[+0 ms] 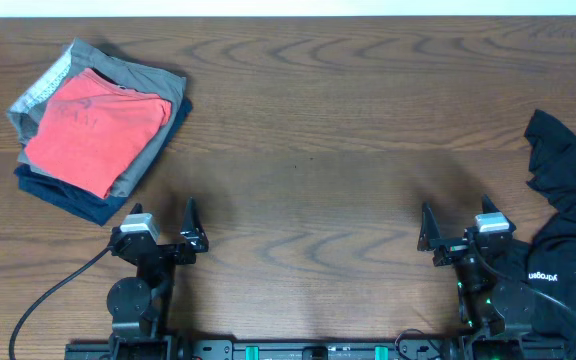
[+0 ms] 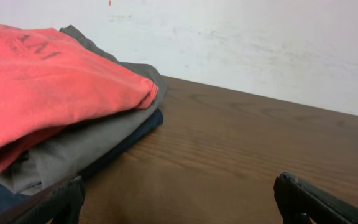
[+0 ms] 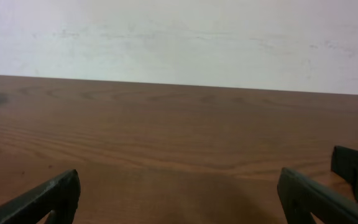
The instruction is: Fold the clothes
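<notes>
The black shirt (image 1: 568, 210) lies crumpled at the table's right edge, with small white lettering (image 1: 543, 275) showing near the front. Part of it runs out of the overhead view. My right gripper (image 1: 456, 210) is open and empty just left of the shirt and does not touch it. In the right wrist view its jaws (image 3: 179, 180) are spread over bare wood. My left gripper (image 1: 163, 210) is open and empty near the front left. In the left wrist view its jaws (image 2: 179, 186) are spread wide over bare table.
A stack of folded garments sits at the back left: red (image 1: 93, 125) on top, grey (image 1: 158, 90) under it, navy (image 1: 68, 200) at the bottom. The stack fills the left of the left wrist view (image 2: 48, 81). The wooden table (image 1: 308, 130) ends at a white wall.
</notes>
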### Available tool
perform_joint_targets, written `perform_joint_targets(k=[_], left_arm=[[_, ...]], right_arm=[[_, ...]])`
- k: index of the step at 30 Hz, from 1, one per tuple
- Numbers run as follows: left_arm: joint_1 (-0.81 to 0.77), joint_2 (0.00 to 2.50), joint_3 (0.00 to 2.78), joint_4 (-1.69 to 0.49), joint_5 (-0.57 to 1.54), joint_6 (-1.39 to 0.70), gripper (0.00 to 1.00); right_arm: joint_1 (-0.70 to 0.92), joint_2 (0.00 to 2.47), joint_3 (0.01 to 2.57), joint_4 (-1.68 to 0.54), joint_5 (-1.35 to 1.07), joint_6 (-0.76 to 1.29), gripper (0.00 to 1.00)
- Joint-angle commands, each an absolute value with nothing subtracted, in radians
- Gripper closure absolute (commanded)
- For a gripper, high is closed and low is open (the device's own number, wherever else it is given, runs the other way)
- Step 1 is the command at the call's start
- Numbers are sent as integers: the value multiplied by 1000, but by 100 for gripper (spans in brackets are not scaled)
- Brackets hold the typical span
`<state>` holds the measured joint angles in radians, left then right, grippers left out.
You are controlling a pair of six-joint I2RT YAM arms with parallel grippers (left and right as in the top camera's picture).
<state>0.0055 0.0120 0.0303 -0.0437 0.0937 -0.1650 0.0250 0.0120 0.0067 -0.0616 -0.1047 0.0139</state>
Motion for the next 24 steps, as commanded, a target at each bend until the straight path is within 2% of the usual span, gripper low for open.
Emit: perform_joint_targets(k=[1,13,24], left_arm=[[3,4,4,-60,89,-178,2],[3,4,4,-59,94,-178,2],[3,23,63,-86,205,-178,2]], right_arm=[[29,7,6,-64,-112,3,1],[29,7,6,-64,-113,3,1],[29,12,19,-85,-112,57,1]])
